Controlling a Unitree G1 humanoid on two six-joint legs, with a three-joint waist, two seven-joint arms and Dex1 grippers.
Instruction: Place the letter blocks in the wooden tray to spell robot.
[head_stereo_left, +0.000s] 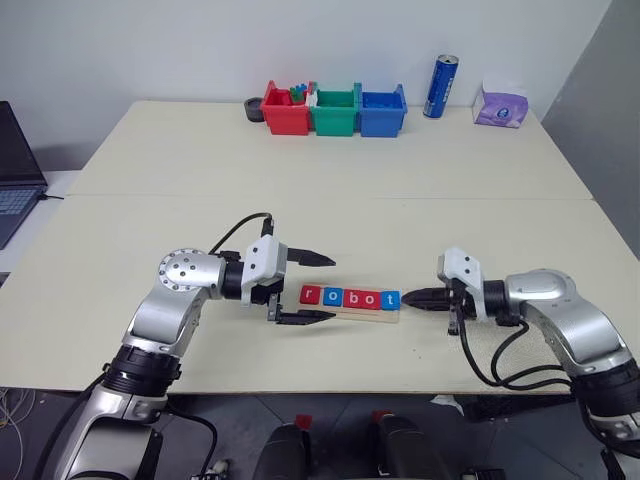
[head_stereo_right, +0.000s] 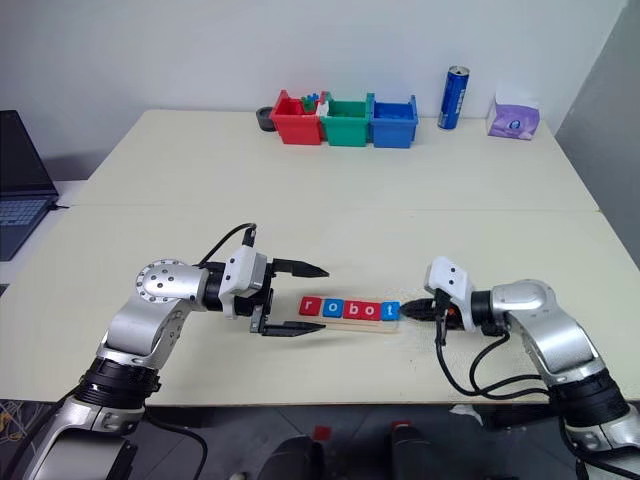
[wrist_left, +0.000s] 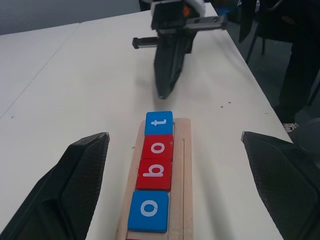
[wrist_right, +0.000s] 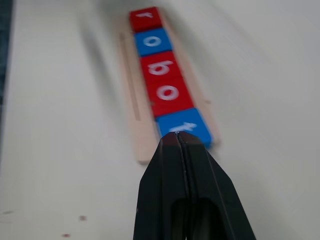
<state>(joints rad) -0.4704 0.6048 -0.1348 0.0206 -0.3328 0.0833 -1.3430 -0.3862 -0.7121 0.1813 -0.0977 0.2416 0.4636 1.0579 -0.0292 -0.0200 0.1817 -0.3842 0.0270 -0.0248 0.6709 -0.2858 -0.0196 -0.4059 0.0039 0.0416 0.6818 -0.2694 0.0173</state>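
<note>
the wooden tray (head_stereo_left: 352, 309) lies on the desk (head_stereo_left: 330, 210) between the two grippers, carrying all five letter blocks (head_stereo_left: 350, 298) in a row, with a small gap between the r and the first o, that reads r, o, b, o, t from the left gripper's end. the left gripper (head_stereo_left: 309, 288) sits at the r end of the tray with its fingers spread wide and empty, one finger on either side of the tray's long axis; the right gripper (head_stereo_left: 413, 298) points at the t end with its fingers pressed together, holding nothing, its tip just beside the blue t block (wrist_right: 184, 126). judged from this layout, the word is spelled and the step in hand is a final squaring or a withdrawal. to do it well, any nudge from the closed right fingers should run along the tray's length, lightly, so the row does not buckle or ride over the tray's edge; both arms should back away along that same axis without sweeping sideways across the tray. the head views give the whole word and both grippers relative to the tray, plus the coloured bins (head_stereo_left: 334, 110) far beyond it. the left wrist view adds that the blocks sit against one side of the tray, leaving bare wood with a groove along the other side; the right wrist view shows the seam of the closed fingers near the t block, though contact cannot be told.
</note>
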